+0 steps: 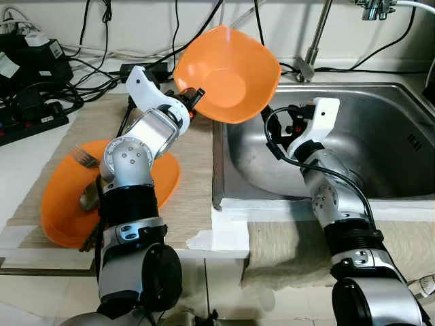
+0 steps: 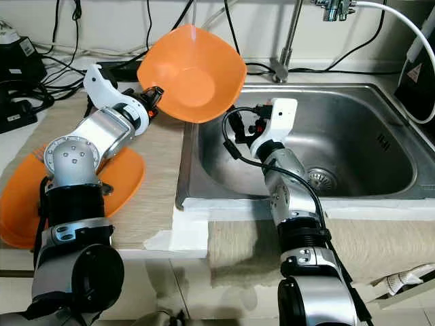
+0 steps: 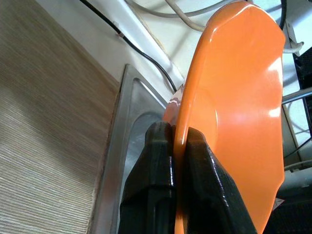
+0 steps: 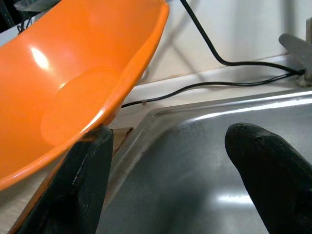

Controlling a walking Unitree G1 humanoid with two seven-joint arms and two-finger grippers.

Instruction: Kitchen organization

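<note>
Orange bowl (image 1: 228, 71) hangs in the air, tilted on edge with its hollow facing near and right, above the seam between the counter mat (image 1: 194, 153) and the far-left corner of the steel sink (image 1: 380, 146).

Starting at the left of the scene, an orange plate (image 1: 58, 210) lies on the mat with a fork (image 1: 85, 159) on it, partly behind the left arm. That plate looks like the likely stacking place, though the task sentence does not say so. If the bowl is bound there, the step wants a slow swing leftward with the bowl levelled before it comes down, and the fork may need shifting so the bowl sits flat.

Next comes the left gripper (image 1: 194, 98), reaching far and right from the mat. Its two black fingers (image 3: 156, 180) are pinched together on the bowl's rim, one on the outside wall and one inside, as the left wrist view makes plain. A rim pinch on a smooth bowl can let it pivot, so I would keep the wrist steady and avoid quick turns.

Further right, the right gripper (image 4: 170, 170) sits low over the left part of the sink, just under the bowl. Its fingers are spread wide with nothing between them; one finger (image 4: 83, 170) lies very close beneath the bowl's rim, and I cannot tell whether it touches. That arm should stay clear, or support from below, while the bowl travels.
</note>
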